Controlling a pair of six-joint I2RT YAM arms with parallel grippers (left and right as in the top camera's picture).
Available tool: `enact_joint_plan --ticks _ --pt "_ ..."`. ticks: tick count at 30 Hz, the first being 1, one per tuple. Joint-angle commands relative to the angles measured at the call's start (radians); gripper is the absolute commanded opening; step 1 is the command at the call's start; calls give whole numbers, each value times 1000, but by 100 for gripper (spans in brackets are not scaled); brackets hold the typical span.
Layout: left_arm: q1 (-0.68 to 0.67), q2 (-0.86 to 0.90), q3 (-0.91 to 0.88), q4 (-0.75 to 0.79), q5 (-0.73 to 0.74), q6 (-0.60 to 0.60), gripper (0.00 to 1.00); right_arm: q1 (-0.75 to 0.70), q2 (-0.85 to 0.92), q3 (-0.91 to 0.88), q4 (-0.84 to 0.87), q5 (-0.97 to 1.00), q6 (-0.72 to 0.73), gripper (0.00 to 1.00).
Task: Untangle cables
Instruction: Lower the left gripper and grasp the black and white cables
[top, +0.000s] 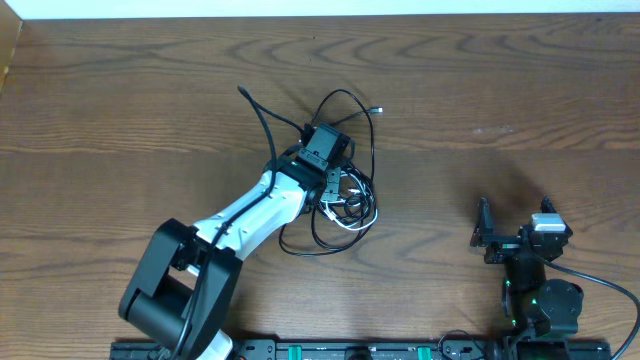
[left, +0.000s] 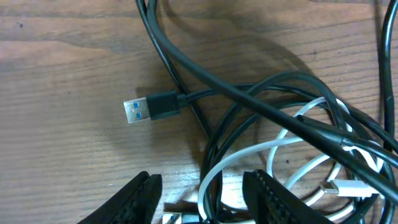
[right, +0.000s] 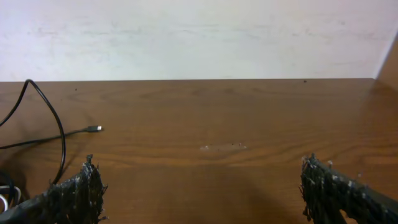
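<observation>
Dark fingers (left: 144, 194) of the left gripper (left: 202, 177) stand partly apart right up close, straddling a white cable (left: 280, 143) and a black strand, with a gap on each side so neither seems pinched. Just beyond them the cables (top: 345, 205) lie in a knotted heap near the middle of the wooden table (top: 500, 90), and one black lead ends in a USB plug (left: 149, 109) lying flat to the left of the tangle. Well off to the side, the right gripper (top: 512, 228) is held above the table with its jaws spread wide and nothing between them.
</observation>
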Motion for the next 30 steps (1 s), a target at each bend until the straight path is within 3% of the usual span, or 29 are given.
enact_joint_plan --ticks 1,10,20,30 --pt "-1 8 9 16 -23 14 46 13 -5 -3 -2 1 -11 99" --pt "-1 41 9 42 -22 13 46 13 -5 -3 -2 1 -11 99" --pt "-1 68 9 42 -22 14 15 13 -5 -3 -2 1 -11 99" --pt "-1 -101 9 31 -22 14 13 13 -5 -3 -2 1 -11 99"
